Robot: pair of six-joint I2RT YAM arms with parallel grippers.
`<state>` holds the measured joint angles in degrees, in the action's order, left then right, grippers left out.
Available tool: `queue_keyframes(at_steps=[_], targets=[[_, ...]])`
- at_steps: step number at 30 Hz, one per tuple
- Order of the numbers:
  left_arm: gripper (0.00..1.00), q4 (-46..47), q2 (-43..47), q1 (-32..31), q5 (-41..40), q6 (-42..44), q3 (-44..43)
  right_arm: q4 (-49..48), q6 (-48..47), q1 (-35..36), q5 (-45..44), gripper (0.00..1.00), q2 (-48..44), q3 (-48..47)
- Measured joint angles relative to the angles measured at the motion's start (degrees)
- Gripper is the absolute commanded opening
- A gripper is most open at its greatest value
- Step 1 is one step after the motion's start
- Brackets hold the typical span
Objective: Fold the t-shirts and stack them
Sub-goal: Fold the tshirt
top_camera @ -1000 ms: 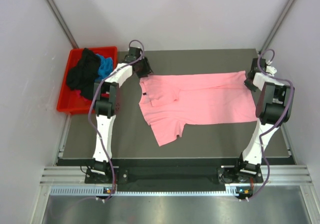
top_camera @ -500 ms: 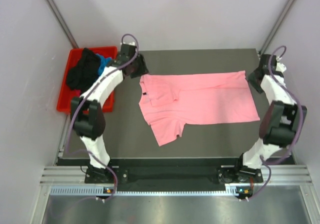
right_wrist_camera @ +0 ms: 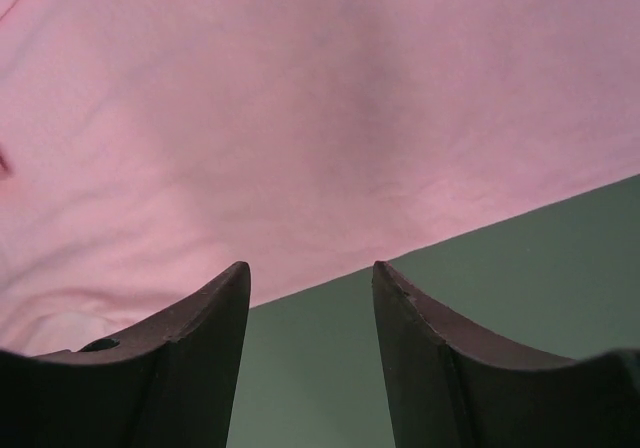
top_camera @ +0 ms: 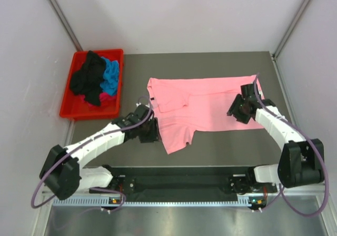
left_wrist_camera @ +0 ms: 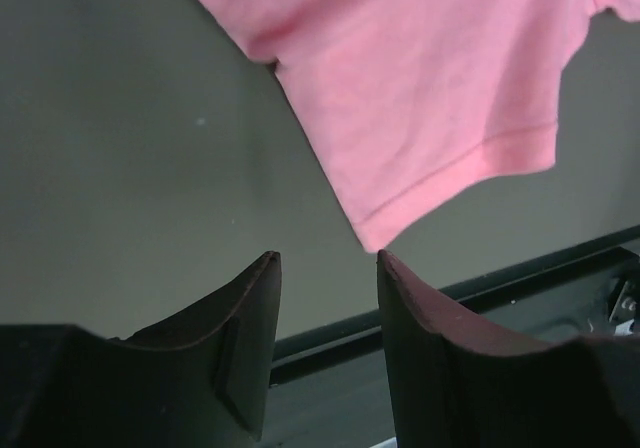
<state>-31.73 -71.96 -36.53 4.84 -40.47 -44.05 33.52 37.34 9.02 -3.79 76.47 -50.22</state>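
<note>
Both arms pulled back from the far bench corners. Left arm [top_camera: 95,144] jaws are now open and empty just beside the near sleeve of the pink t-shirt [top_camera: 210,107], which lies flat mid-bench; right arm [top_camera: 274,123] jaws are open and empty over its near hem. Red bin [top_camera: 71,111] at far left holds black t-shirt [top_camera: 87,79], blue t-shirt [top_camera: 111,71] and magenta t-shirt [top_camera: 108,97], heaped.
</note>
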Motion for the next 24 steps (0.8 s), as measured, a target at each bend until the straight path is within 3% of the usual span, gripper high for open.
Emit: queue_keyframes(at_steps=[8,19,24], targets=[[0.50,5.57,4.81,-8.09,-1.99,-9.77,6.45,-1.95,-0.02,-0.20,-0.20,0.53,-7.34,4.37],[0.50,11.50,-3.78,-14.60,-6.99,-18.10,8.09,-2.03,-0.04,-0.52,-1.90,0.53,-10.84,6.71],[0.44,12.44,-5.33,-15.02,-9.75,-21.24,8.09,-1.66,-0.26,-0.59,-3.78,0.53,-12.09,6.64]])
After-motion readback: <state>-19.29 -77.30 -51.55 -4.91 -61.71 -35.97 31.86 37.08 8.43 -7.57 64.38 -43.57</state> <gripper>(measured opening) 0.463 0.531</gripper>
